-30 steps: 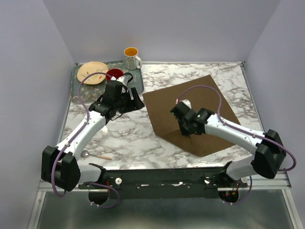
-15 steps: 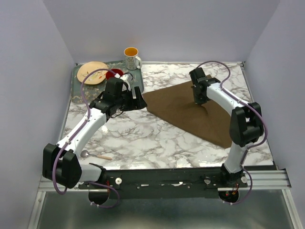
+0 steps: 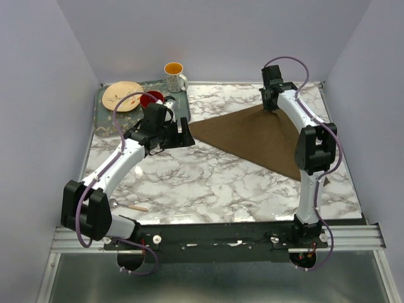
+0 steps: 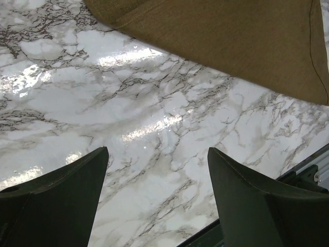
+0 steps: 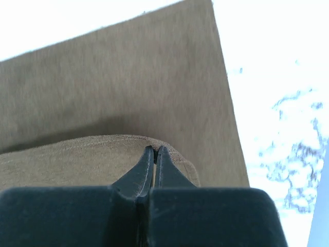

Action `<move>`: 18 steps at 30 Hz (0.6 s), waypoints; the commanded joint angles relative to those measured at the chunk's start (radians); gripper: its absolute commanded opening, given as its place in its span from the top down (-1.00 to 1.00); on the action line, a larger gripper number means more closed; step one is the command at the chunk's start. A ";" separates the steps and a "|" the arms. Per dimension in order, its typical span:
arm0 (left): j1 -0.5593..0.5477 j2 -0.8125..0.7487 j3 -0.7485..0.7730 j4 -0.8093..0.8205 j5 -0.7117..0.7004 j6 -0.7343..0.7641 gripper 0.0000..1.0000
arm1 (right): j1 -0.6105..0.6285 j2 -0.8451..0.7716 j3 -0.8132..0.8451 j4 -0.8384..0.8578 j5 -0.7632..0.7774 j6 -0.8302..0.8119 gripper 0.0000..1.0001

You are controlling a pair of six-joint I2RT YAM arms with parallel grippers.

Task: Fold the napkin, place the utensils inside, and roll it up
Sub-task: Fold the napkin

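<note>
The dark brown napkin (image 3: 252,136) lies folded into a triangle on the marble table (image 3: 189,183), right of centre. My right gripper (image 3: 270,105) is at the napkin's far corner, shut on a raised fold of the cloth (image 5: 154,148) above the lower layer (image 5: 128,77). My left gripper (image 3: 183,135) is open and empty, well above bare marble just left of the napkin's left corner; the napkin's edge (image 4: 216,41) shows beyond its fingertips (image 4: 100,154). Only the spoon's pale handle (image 3: 136,207) shows near the front left edge; its bowl is hidden behind my left arm.
A green tray (image 3: 182,107) at the back left holds a tan plate (image 3: 123,96) and a red bowl (image 3: 151,98). A mug (image 3: 175,76) stands on its back right corner. Walls close in the left, back and right sides.
My right gripper carried the napkin's near corner up and across to the far corner, folding the square into a triangle. My left gripper barely moved, staying open.
</note>
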 commanded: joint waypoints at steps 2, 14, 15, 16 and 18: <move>0.007 0.009 0.048 -0.019 -0.002 0.020 -0.74 | -0.040 0.094 0.125 0.001 -0.046 -0.056 0.99; 0.006 0.013 0.064 -0.031 -0.014 0.020 -0.80 | -0.100 0.228 0.295 0.011 -0.109 -0.085 0.99; 0.006 0.015 0.064 -0.033 -0.013 0.018 -0.80 | -0.103 0.238 0.314 0.012 -0.109 -0.087 0.99; 0.006 0.015 0.065 -0.033 -0.013 0.017 -0.80 | -0.108 0.245 0.322 0.015 -0.110 -0.088 0.99; 0.006 0.015 0.068 -0.033 -0.013 0.015 -0.80 | -0.111 0.268 0.348 0.017 -0.118 -0.090 0.99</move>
